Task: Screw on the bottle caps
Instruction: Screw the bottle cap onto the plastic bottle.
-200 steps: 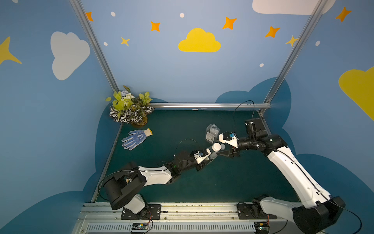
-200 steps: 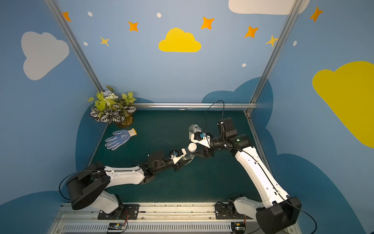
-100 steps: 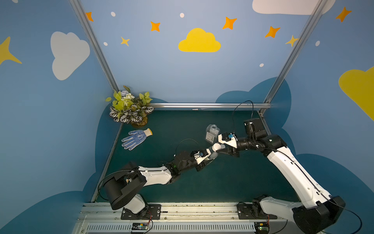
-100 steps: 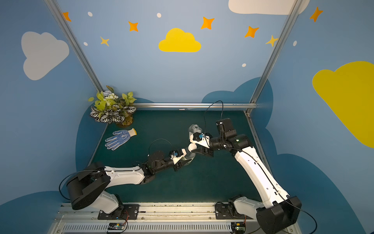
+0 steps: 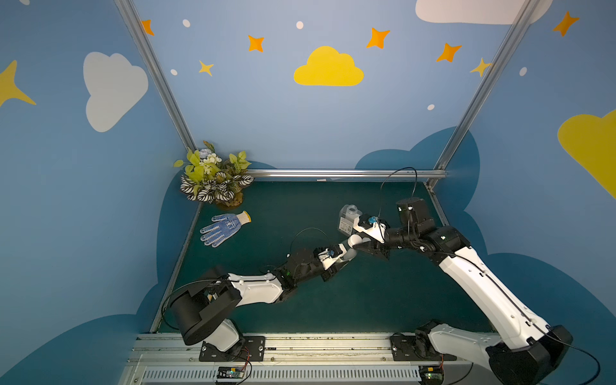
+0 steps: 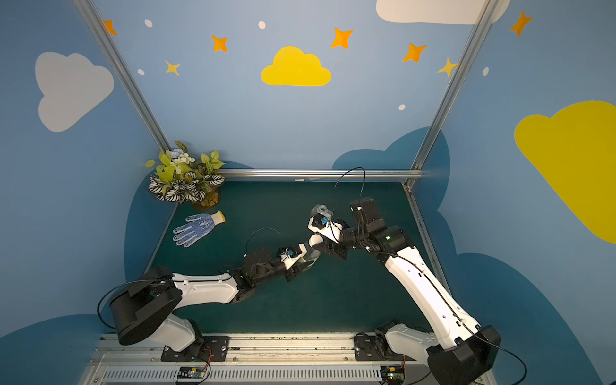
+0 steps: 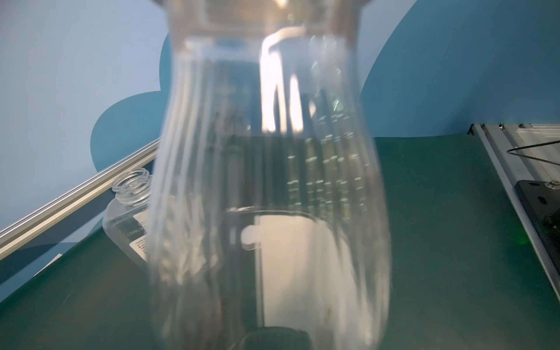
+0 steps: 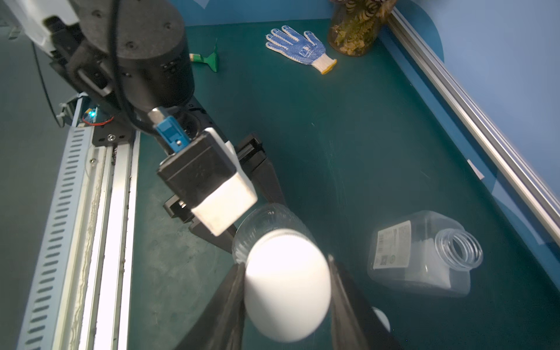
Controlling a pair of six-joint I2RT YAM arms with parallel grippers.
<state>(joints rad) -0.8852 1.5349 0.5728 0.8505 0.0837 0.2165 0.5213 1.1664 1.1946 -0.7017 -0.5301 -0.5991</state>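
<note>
Here the right pincer is clenched on the white cap, which sits atop the slim bottle. The left pincer grips that bottle's body below the cap. The uncapped squat bottle is just beside the slim bottle, and a glove lies well apart from it on the worktop.

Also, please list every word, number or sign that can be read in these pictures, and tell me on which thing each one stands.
Nothing can be read for certain.
white label on the uncapped square bottle: lines of small print, a square code and a green mark, all too small and blurred to read.
glove: a small blue printed mark on its back, unreadable.
round bottle and white cap: no text visible.
</note>
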